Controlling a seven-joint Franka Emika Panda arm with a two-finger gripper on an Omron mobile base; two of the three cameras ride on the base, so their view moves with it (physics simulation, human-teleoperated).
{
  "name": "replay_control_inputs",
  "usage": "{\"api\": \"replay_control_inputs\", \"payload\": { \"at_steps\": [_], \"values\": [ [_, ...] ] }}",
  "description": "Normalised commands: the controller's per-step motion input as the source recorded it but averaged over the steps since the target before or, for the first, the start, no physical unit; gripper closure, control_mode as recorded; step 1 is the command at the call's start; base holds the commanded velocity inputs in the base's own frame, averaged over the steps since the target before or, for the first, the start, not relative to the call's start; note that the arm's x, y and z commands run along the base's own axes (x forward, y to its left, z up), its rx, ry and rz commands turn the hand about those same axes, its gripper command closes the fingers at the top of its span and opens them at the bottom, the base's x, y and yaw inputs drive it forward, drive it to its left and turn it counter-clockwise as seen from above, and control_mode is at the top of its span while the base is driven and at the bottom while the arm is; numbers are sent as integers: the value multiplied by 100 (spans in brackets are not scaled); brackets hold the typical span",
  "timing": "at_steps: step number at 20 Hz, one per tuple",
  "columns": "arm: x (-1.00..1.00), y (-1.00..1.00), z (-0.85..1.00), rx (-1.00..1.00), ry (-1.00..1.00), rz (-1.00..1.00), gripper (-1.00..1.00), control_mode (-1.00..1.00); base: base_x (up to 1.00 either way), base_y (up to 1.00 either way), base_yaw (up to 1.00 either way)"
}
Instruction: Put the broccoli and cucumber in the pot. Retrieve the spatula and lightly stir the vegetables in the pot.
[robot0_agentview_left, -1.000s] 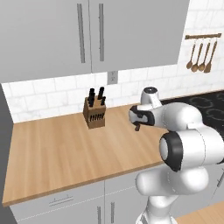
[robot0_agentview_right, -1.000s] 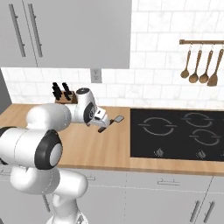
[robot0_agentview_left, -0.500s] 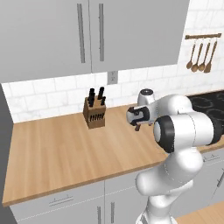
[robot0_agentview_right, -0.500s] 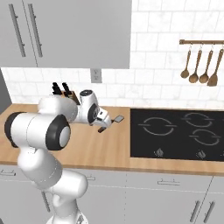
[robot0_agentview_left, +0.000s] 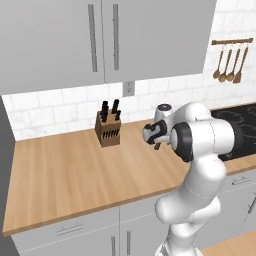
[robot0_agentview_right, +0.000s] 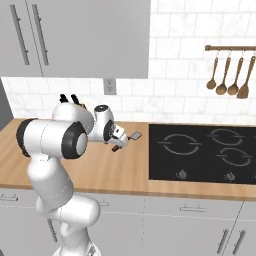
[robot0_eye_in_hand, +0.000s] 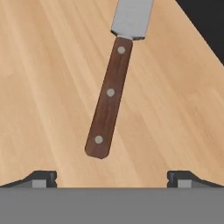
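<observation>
Gripper (robot0_eye_in_hand: 112, 177): I read the jaws as spread wide, nothing between them; hanging low over the counter (robot0_agentview_left: 60, 170)
Spatula (robot0_eye_in_hand: 109, 94): flat on the wood just ahead of the fingertips — brown riveted handle nearest me, grey blade beyond; lying close to the cooktop (robot0_agentview_right: 205, 155)

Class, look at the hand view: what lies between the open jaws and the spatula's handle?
Nothing: just bare wooden counter separates the open gripper from the near end of the spatula, which lies flat on it.
</observation>
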Motion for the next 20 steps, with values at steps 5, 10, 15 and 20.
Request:
{"api": "replay_control_inputs", "payload": {
  "at_steps": [5,10,15,20],
  "values": [
    [20,0,-23,1,0,-1,-100,-100,0,0,0],
    [20,0,-21,2,0,-1,-100,-100,0,0,0],
    [19,0,-19,2,0,-1,-100,-100,0,0,0],
    [10,0,-20,1,0,-1,-100,-100,0,0,0]
  ]
}}
